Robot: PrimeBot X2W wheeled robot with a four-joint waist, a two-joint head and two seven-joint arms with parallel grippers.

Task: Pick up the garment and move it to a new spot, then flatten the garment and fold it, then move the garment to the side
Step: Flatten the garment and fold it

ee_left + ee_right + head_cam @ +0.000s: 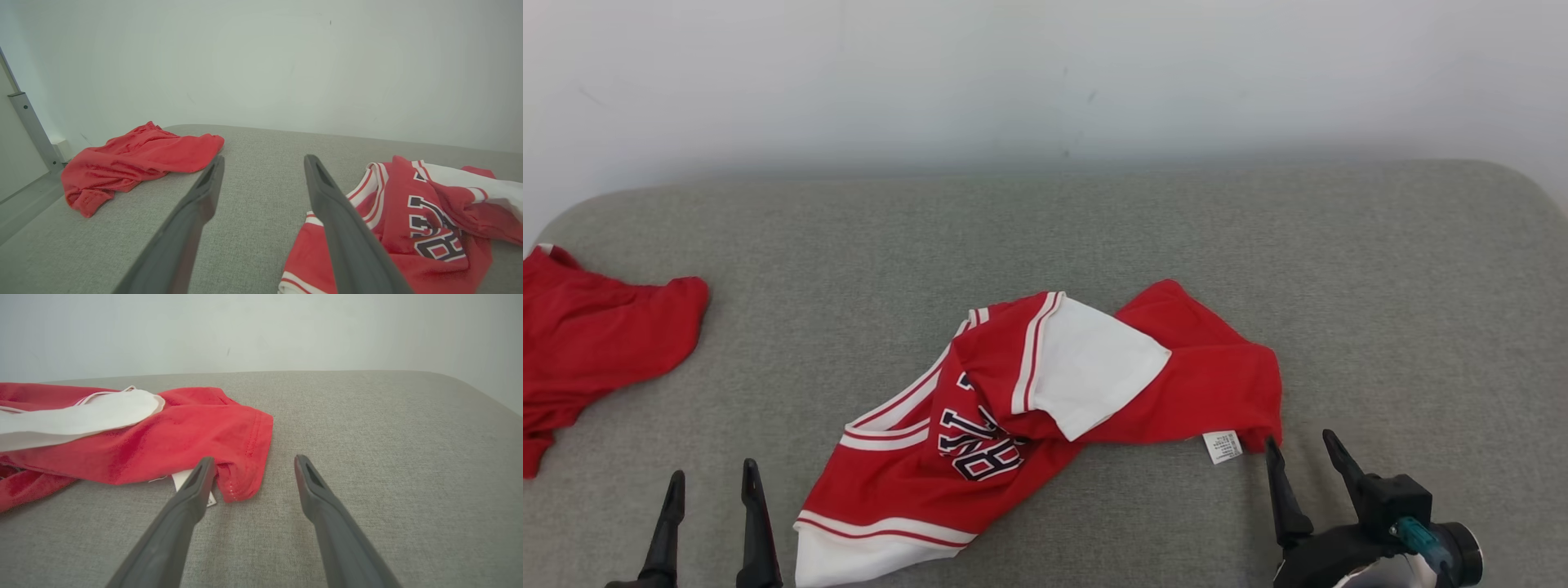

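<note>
The garment (1045, 392) is a red and white jersey with dark lettering, lying crumpled at the middle front of the grey surface; it also shows as the jersey (412, 216) on the right of the left wrist view and as red cloth (163, 445) on the left of the right wrist view. My left gripper (712, 483) stands open at the lower left, a little left of the jersey's white hem, holding nothing. My right gripper (1300, 445) is open at the lower right, just beside the jersey's red corner and its white label (1223, 447). In the right wrist view, the right gripper (251, 461) frames that corner.
A second red garment (588, 343) lies bunched at the left edge of the grey padded surface (1094, 229); it shows as a red heap (135, 159) in the left wrist view. A pale wall (1045, 73) stands behind. The surface's far right is bare fabric.
</note>
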